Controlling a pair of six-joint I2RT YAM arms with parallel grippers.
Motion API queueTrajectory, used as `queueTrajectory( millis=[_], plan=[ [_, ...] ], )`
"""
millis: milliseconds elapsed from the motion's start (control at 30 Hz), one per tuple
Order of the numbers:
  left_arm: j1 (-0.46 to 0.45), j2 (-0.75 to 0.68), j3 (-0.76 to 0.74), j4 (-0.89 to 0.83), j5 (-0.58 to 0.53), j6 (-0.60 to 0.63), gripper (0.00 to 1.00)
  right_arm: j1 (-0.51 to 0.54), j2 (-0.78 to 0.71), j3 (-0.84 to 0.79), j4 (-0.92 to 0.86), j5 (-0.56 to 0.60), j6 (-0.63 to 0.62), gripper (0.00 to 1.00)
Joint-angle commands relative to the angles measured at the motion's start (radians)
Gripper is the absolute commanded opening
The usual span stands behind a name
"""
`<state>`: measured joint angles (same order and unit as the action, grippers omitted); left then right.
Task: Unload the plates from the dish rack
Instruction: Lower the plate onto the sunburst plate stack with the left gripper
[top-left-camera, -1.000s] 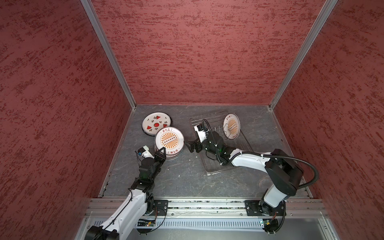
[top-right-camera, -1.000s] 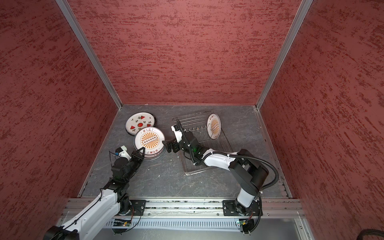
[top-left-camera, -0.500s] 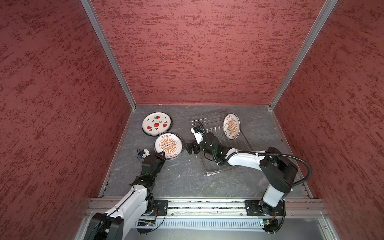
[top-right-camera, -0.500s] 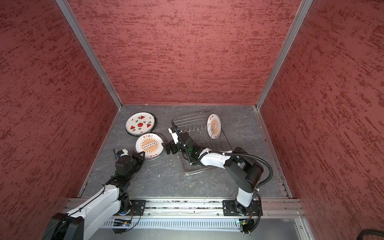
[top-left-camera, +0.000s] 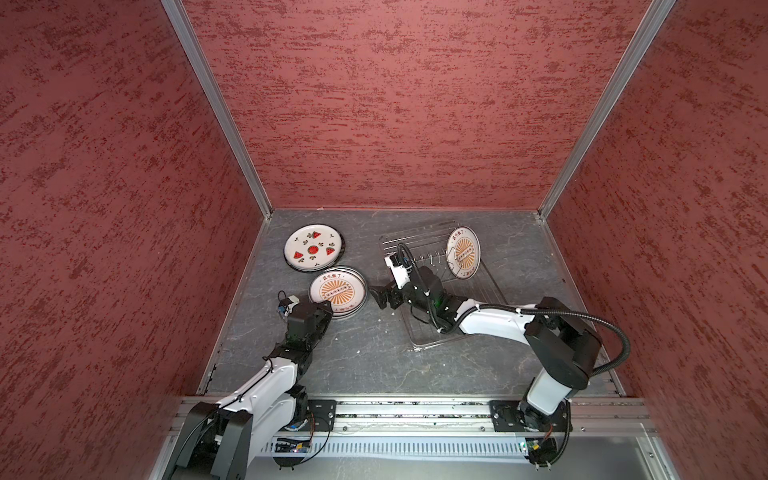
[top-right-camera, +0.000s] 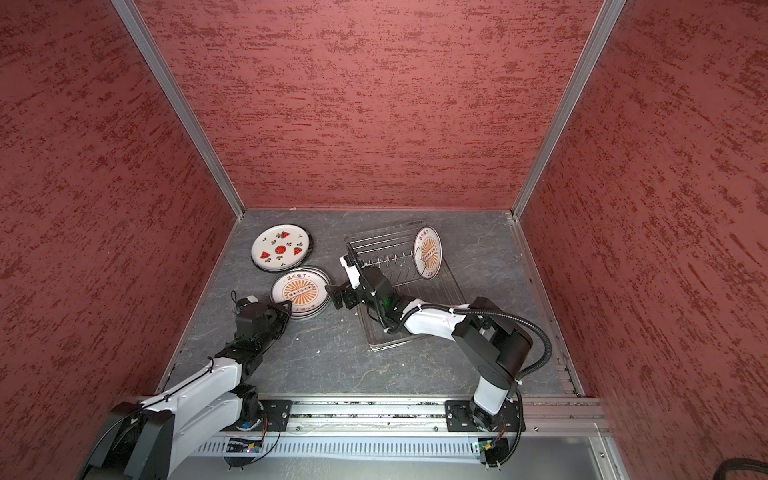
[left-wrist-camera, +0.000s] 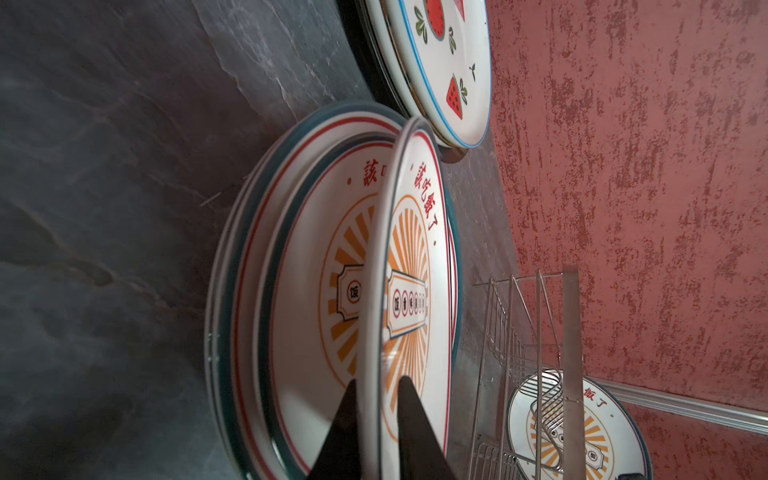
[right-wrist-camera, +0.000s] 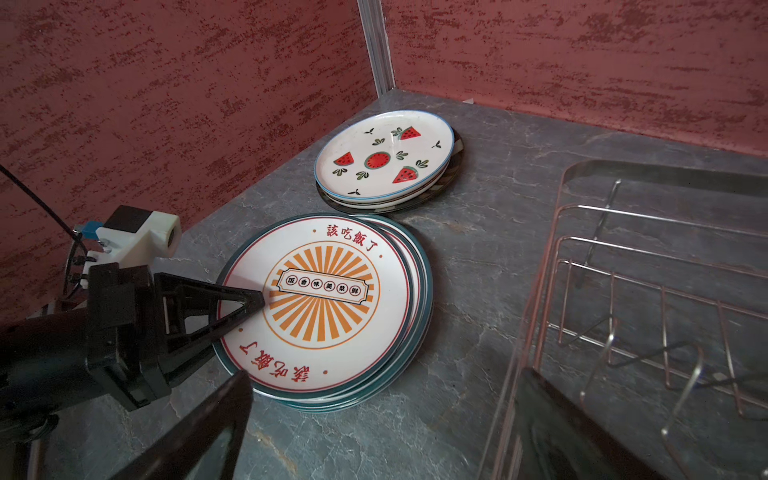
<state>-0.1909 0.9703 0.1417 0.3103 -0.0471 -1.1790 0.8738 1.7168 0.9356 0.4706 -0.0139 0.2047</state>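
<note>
On the table (top-left-camera: 374, 361), left of the dish rack (top-left-camera: 484, 286), plates (top-left-camera: 313, 249) lie stacked.
Left fingers (left-wrist-camera: 415, 432) straddle the rim of the top sunburst plate (right-wrist-camera: 320, 291), grip unclear; right fingers (right-wrist-camera: 199, 432) spread wide, empty. An upright plate (top-left-camera: 462, 251) stands at the rack's far end.

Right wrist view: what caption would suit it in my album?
Left tool astride the rim of the top sunburst plate, watermelon plate behind, rack alongside.

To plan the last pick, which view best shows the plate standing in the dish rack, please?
Both top views: the sunburst plate stands upright, whole, in the dish rack. Left wrist: rack wires cross it. Right wrist: absent.
</note>
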Motion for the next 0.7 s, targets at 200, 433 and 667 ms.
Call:
queueTrajectory(
  millis=[200,433,667],
  plan=[
    [-0.013,0.061,0.046,0.016,-0.038,-0.013,0.37,0.005,-0.028,-0.004,0.034,0.014,-0.021,0.99],
    [-0.051,0.059,0.087,-0.077,-0.135,-0.005,0.53,0.005,-0.036,-0.009,0.04,0.019,-0.026,0.99],
    [-0.127,0.056,0.141,-0.212,-0.332,-0.001,0.74,0.005,-0.047,-0.019,0.039,0.033,-0.028,0.99]
  ],
)
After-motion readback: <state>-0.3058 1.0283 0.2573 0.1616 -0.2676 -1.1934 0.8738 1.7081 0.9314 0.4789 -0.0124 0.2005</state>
